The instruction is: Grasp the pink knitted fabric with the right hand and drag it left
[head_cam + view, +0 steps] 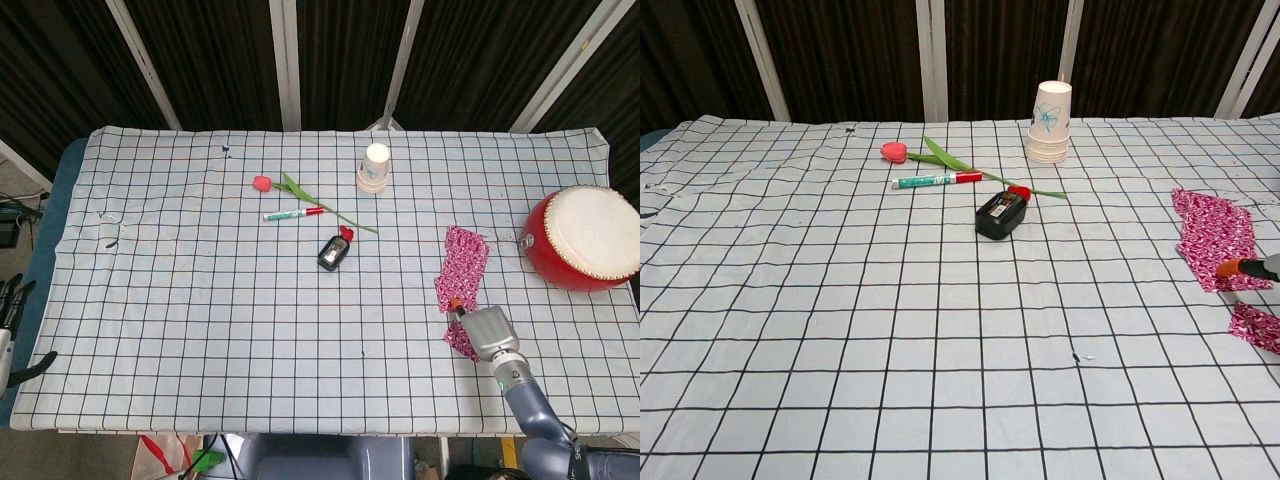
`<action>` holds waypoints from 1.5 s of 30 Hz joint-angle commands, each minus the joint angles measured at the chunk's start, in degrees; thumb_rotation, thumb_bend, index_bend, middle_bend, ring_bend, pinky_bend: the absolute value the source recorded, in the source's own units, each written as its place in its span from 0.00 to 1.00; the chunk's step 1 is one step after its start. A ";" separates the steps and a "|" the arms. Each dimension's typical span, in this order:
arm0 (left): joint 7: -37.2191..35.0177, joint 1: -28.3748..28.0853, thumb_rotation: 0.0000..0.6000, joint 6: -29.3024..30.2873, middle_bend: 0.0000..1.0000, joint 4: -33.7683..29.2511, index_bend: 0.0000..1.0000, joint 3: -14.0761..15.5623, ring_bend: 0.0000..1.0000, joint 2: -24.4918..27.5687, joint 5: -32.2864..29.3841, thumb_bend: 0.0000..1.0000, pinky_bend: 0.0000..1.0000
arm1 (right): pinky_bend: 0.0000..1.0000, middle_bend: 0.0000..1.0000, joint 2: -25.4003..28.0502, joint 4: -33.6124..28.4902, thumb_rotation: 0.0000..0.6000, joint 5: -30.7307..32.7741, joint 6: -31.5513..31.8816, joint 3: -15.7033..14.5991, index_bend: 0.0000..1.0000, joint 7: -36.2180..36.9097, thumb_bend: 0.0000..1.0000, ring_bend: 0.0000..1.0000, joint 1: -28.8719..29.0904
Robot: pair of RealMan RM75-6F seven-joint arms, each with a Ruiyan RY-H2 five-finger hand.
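Note:
The pink knitted fabric (462, 268) lies as a long strip on the checked cloth at the right, in front of the drum; the chest view shows the pink knitted fabric (1214, 236) at the right edge. My right hand (486, 332) lies back-up over the strip's near end. The small orange-tipped tool it holds stretches out onto the fabric, and the fingers are hidden under the hand. In the chest view only that right hand's tool (1246, 268) shows, flat on the pink knit. My left hand (10, 330) hangs off the table's left edge, fingers apart and holding nothing.
A red drum (584, 238) stands right of the fabric. Left of it lie a black bottle with a red cap (335, 250), a marker (292, 213), a tulip (264, 183) and stacked paper cups (375, 167). The checked tablecloth (200, 320) covers the table.

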 commanded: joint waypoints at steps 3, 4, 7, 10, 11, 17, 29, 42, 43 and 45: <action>-0.24 0.06 1.00 0.10 0.00 0.03 0.10 -0.03 0.00 0.11 -0.01 0.25 0.02 | 0.66 0.82 -0.82 0.18 1.00 1.64 -0.25 -0.29 0.07 -1.48 0.88 0.84 1.20; -0.28 0.06 1.00 0.10 0.00 0.05 0.10 -0.04 0.00 0.13 -0.04 0.25 0.02 | 0.66 0.82 -0.97 0.20 1.00 1.95 -0.26 -0.32 0.07 -1.72 0.88 0.84 1.40; -0.50 0.11 1.00 0.18 0.00 0.09 0.10 -0.09 0.00 0.21 -0.09 0.25 0.02 | 0.66 0.82 -1.45 0.01 1.00 2.72 -0.20 -0.44 0.07 -2.47 0.88 0.84 2.10; -0.66 0.11 1.00 0.15 0.00 0.11 0.10 -0.10 0.00 0.26 -0.15 0.25 0.02 | 0.66 0.82 -1.79 -0.57 1.00 2.89 0.13 -0.55 0.07 -3.11 0.88 0.84 2.72; -0.69 0.10 1.00 0.13 0.00 0.11 0.10 -0.09 0.00 0.27 -0.13 0.25 0.02 | 0.66 0.82 -1.88 -0.82 1.00 2.85 0.25 -0.57 0.07 -3.26 0.88 0.84 2.89; -0.73 0.10 1.00 0.14 0.00 0.08 0.10 -0.03 0.00 0.33 0.03 0.25 0.02 | 0.66 0.82 -2.69 -1.96 1.00 3.17 0.75 -0.55 0.07 -4.78 0.88 0.84 4.29; -1.10 0.22 1.00 0.38 0.00 0.14 0.10 0.02 0.00 0.47 0.26 0.25 0.02 | 0.66 0.82 -5.55 -4.11 1.00 6.40 2.19 -0.20 0.07 -9.97 0.89 0.84 8.30; -1.86 0.35 1.00 0.64 0.00 0.31 0.10 -0.09 0.00 0.68 0.23 0.25 0.02 | 0.66 0.82 -8.07 -5.66 1.00 9.07 4.13 -0.57 0.07 -13.37 0.89 0.84 11.40; -1.88 0.34 1.00 0.59 0.00 0.32 0.10 -0.10 0.00 0.68 0.18 0.25 0.02 | 0.66 0.82 -8.11 -5.90 1.00 9.28 4.47 -0.51 0.07 -13.49 0.89 0.84 11.61; -1.91 0.32 1.00 0.53 0.00 0.33 0.10 -0.11 0.00 0.69 0.13 0.25 0.02 | 0.66 0.82 -7.96 -6.32 1.00 9.37 5.09 -0.43 0.07 -13.64 0.89 0.84 11.84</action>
